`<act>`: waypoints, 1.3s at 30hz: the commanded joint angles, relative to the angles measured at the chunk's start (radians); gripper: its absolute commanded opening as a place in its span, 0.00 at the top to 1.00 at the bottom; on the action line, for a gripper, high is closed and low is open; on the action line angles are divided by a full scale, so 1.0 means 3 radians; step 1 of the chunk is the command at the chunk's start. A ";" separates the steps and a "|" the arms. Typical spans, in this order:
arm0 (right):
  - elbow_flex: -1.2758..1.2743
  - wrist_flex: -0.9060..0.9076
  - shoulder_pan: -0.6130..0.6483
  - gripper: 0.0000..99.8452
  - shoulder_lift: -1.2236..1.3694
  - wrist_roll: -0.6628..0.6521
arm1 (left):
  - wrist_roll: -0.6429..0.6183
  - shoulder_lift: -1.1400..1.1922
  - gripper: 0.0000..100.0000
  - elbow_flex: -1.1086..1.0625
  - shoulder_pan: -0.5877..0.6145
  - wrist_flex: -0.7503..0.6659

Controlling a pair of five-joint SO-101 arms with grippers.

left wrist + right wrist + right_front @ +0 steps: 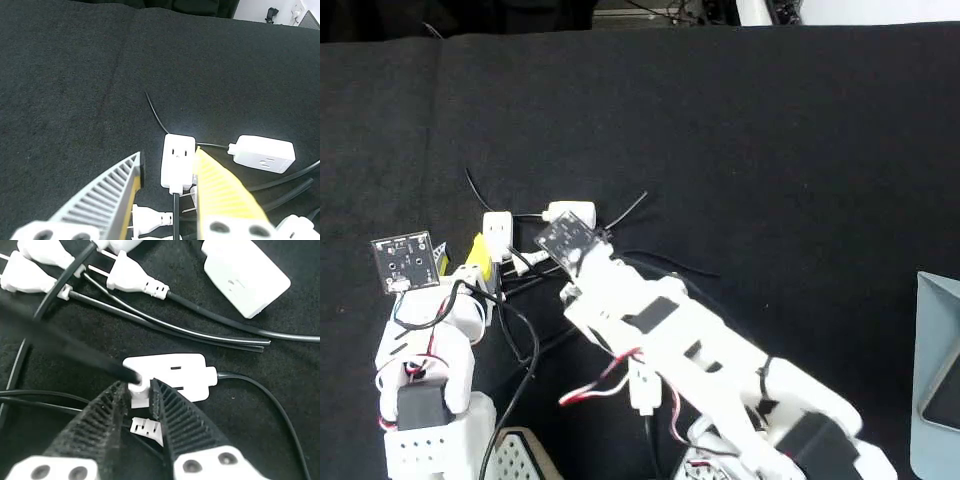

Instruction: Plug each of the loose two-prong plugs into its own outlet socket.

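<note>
My left gripper [167,156] is open, its grey finger [117,187] and yellow finger [220,192] on either side of a white outlet socket [177,159] with a black cord. A second socket block [262,154] lies just to the right of it, and a loose plug [150,218] rests by the grey finger. My right gripper [136,386] is shut on a white two-prong plug [139,394] that touches the edge of a flat white socket [172,374]. Another loose plug [132,280] lies farther off with bare prongs. From above, both sockets [497,233] [570,213] sit side by side ahead of the arms.
Black cords [190,332] tangle across the dark cloth between the arms. A white adapter block [245,272] lies beyond the cords. A pale blue-grey bin [935,370] stands at the table's right edge. The far half of the cloth [740,120] is bare.
</note>
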State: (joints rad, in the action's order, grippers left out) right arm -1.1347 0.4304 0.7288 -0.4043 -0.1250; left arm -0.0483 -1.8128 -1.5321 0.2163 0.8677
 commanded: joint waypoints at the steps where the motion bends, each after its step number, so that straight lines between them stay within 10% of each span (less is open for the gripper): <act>1: 0.0309 0.0179 -0.0092 0.99 0.0366 -0.0041 | -0.0005 -0.0031 0.83 0.0069 0.0038 0.0010; 19: 0.0821 0.0123 -0.1120 0.99 -0.0540 -0.0051 | -0.0010 -0.0031 0.83 0.0013 0.0304 0.0000; 39: 0.2790 -0.0650 -0.1401 0.89 0.2038 -0.0031 | -0.0010 -0.0031 0.82 0.0008 0.0309 0.0010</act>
State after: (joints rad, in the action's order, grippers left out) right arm -0.4565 0.1818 0.3237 0.1389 -0.1327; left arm -0.0483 -1.8128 -1.5382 0.2977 0.8677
